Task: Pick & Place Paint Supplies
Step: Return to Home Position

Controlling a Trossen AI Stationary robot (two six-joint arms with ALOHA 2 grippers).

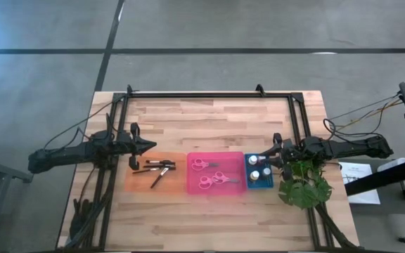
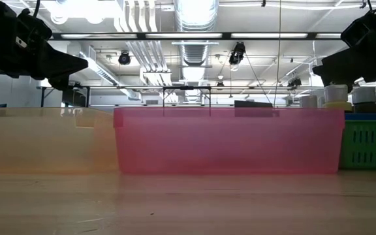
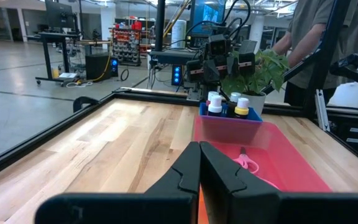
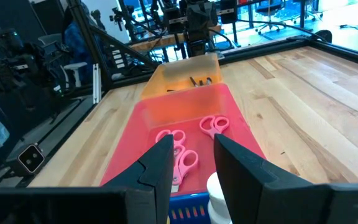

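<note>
Small capped paint bottles [image 1: 255, 174] sit in the blue plastic bin [image 1: 248, 185] at the table's [image 1: 209, 112] 3 o'clock, so I'd lift my slightly open right gripper [image 1: 270, 156] straight up, left gripper's [image 1: 148, 146] pinched shut at 9.

You have no legible text, brand, number or sign in any view. The labels on the paint bottles [image 3: 215, 107] are too small for you to read. The white sheet [image 1: 361, 181] lying beside the table [image 1: 216, 112] carries dark marks, but you cannot make them out.
</note>
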